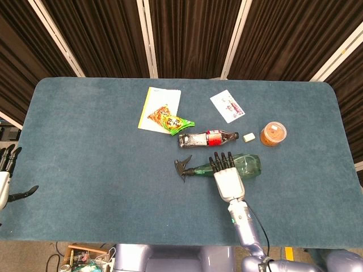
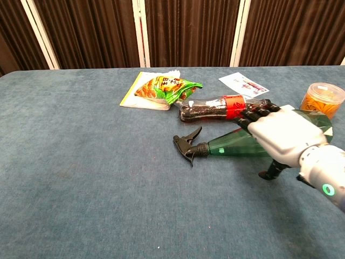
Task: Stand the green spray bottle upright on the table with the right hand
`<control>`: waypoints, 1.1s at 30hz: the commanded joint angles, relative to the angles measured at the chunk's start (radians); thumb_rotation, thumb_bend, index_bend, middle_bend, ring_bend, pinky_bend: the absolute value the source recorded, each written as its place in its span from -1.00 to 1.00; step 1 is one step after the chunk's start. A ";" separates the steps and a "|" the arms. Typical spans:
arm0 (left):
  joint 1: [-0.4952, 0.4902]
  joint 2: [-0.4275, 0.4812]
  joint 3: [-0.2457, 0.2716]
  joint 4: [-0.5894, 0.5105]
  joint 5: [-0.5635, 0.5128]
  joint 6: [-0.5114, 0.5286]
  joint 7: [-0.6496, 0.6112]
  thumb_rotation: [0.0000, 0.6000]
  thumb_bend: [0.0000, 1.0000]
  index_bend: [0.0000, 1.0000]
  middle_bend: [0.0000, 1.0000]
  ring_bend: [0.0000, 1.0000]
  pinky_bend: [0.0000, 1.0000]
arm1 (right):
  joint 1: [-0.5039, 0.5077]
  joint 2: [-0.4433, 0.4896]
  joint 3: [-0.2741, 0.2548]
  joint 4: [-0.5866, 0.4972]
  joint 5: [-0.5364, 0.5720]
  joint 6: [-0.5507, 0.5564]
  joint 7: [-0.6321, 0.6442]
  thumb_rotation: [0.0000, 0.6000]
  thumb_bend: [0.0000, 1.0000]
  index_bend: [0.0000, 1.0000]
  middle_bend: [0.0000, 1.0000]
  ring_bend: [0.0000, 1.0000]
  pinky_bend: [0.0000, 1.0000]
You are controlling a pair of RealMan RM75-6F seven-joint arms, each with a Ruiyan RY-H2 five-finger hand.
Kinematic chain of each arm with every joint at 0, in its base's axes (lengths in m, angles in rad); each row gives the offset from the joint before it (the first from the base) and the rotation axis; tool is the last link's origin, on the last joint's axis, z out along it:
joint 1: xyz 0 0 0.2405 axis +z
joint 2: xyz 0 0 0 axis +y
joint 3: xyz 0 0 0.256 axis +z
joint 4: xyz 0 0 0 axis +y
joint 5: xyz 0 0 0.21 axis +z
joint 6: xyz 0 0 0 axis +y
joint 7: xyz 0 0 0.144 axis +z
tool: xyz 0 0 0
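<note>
The green spray bottle (image 1: 249,165) (image 2: 229,143) lies on its side on the blue table, black trigger head (image 1: 184,167) (image 2: 186,145) pointing left. My right hand (image 1: 227,177) (image 2: 283,135) hovers palm down over the bottle's middle, fingers spread across it toward the far side and thumb hanging on the near side. It does not grip the bottle. My left hand (image 1: 7,173) shows only at the far left edge of the head view, over the table edge, fingers apart and holding nothing.
A cola bottle (image 1: 207,138) (image 2: 221,107) lies just behind the spray bottle. A snack bag (image 1: 170,120) on a yellow-white booklet (image 1: 159,107), a card (image 1: 227,106), a small white block (image 1: 248,136) and an orange tub (image 1: 273,134) (image 2: 322,98) sit further back.
</note>
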 commanded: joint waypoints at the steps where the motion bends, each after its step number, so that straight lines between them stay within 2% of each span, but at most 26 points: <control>1: 0.001 0.002 -0.003 0.002 -0.006 -0.003 -0.005 1.00 -0.95 -1.00 -1.00 -1.00 -0.86 | 0.026 -0.024 -0.001 0.038 -0.001 -0.011 -0.016 1.00 -0.55 -0.98 -1.00 -1.00 -1.00; 6: 0.001 0.004 -0.009 0.004 -0.021 -0.011 -0.008 1.00 -0.95 -1.00 -1.00 -1.00 -0.86 | 0.061 -0.027 -0.013 0.101 0.000 -0.050 -0.033 1.00 -0.45 -0.76 -1.00 -1.00 -1.00; 16: 0.002 -0.001 -0.016 0.002 -0.042 -0.015 0.016 1.00 -0.95 -1.00 -1.00 -1.00 -0.86 | 0.086 -0.017 -0.050 0.186 -0.009 -0.076 -0.045 1.00 -0.12 -0.02 -1.00 -1.00 -1.00; 17: 0.003 -0.001 -0.017 0.000 -0.043 -0.014 0.016 1.00 -0.95 -1.00 -1.00 -1.00 -0.86 | 0.088 -0.014 -0.056 0.197 -0.013 -0.074 -0.049 1.00 -0.07 0.06 -1.00 -1.00 -1.00; 19: 0.005 0.000 -0.017 -0.001 -0.043 -0.012 0.015 1.00 -0.95 -1.00 -1.00 -1.00 -0.86 | 0.090 -0.010 -0.060 0.206 -0.021 -0.068 -0.049 1.00 0.04 0.38 -0.96 -1.00 -1.00; 22: 0.007 0.002 -0.017 -0.005 -0.044 -0.010 0.015 1.00 -0.95 -1.00 -1.00 -1.00 -0.86 | 0.091 -0.001 -0.063 0.216 -0.048 -0.047 -0.027 1.00 0.06 0.70 -0.79 -1.00 -1.00; 25: 0.011 0.003 -0.016 -0.009 -0.041 -0.002 0.016 1.00 -0.95 -1.00 -1.00 -1.00 -0.86 | 0.089 0.016 -0.069 0.220 -0.084 -0.022 0.005 1.00 0.06 0.82 -0.69 -1.00 -1.00; 33: 0.017 0.006 -0.011 -0.016 -0.028 0.009 0.011 1.00 -0.95 -1.00 -1.00 -1.00 -0.86 | 0.072 0.077 -0.065 0.159 -0.155 0.063 0.066 1.00 0.02 0.85 -0.65 -1.00 -1.00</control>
